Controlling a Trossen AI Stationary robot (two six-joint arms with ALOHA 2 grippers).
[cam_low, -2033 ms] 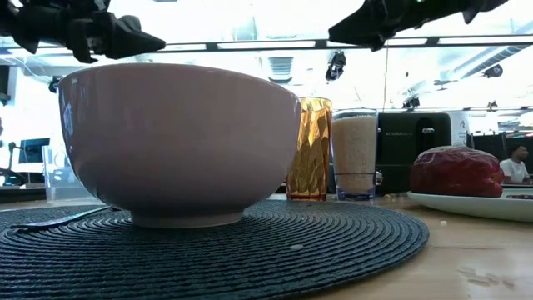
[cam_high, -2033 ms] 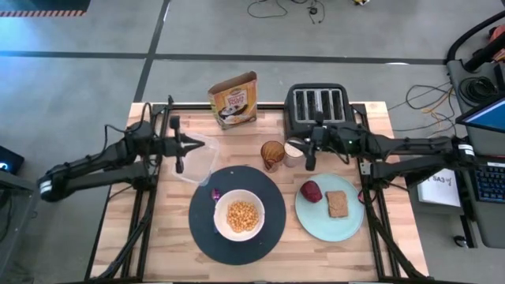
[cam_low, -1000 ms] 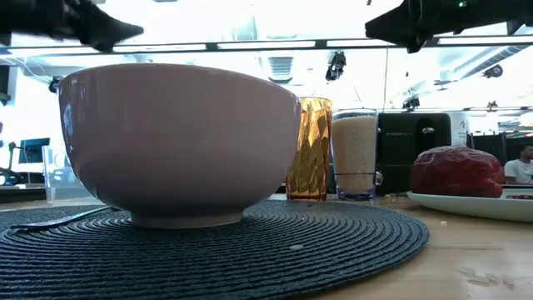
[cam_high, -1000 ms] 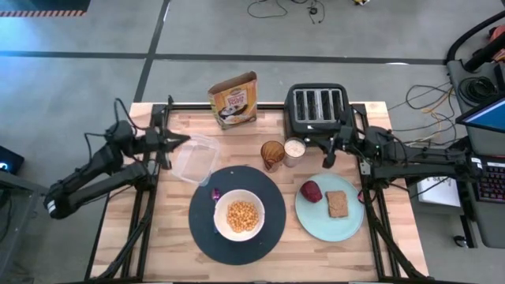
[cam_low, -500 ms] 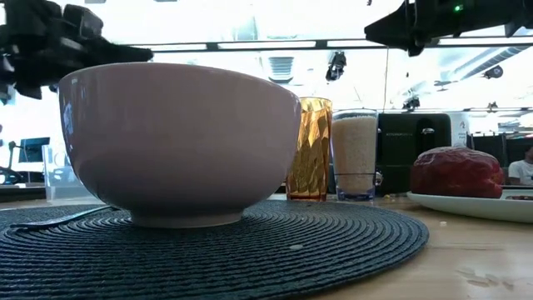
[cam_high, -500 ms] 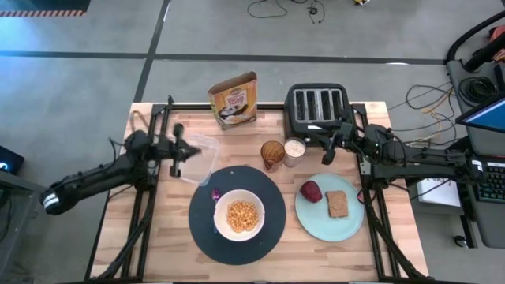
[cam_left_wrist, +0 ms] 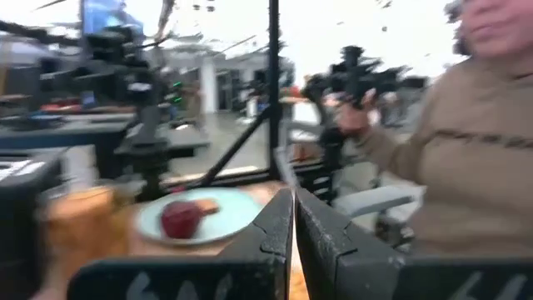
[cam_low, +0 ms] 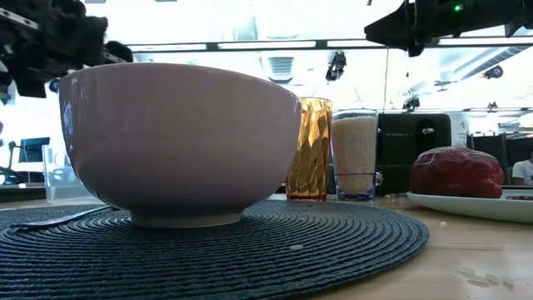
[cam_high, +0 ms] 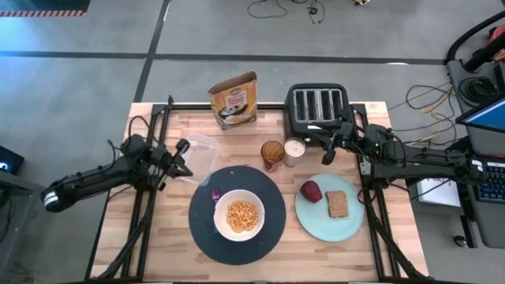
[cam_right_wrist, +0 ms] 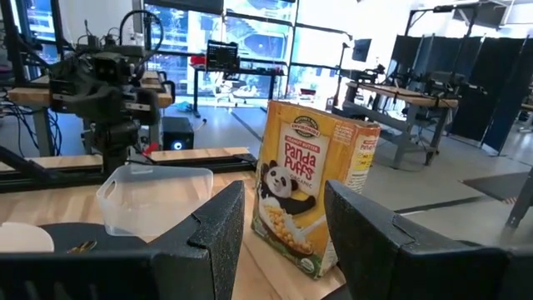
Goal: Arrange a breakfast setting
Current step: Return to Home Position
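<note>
**Box** [cam_right_wrist: 312, 196]: upright, long axis vertical, printed face turned toward the right gripper [cam_right_wrist: 285, 192], straight ahead of its spread fingers. It reads "Panda Puffs" over a panda picture; the smaller print is illegible.

**Right gripper:** fingers apart, holding nothing, raised over the table just in front of the toaster [cam_high: 317, 106].

**Left gripper** [cam_left_wrist: 293, 200]: fingers pressed together with nothing between them, raised over the table's left side, with the clear bin [cam_high: 197, 158] just beside it.

**Bowl** [cam_high: 239, 214]: holds yellow cereal pieces and sits centred on the black placemat [cam_high: 201, 229]. It is between the two grippers, toward the table's front.

**Green plate** [cam_high: 316, 219]: just in front of the right gripper. It carries the fruit [cam_high: 312, 191] and the toast [cam_high: 337, 203] side by side. The toast lies flat, its long axis running front to back.

**Glasses:** amber glass [cam_high: 272, 154] and clear glass [cam_high: 294, 147] filled with something white. They stand next to each other, just beside the right gripper on the left arm's side.
</note>
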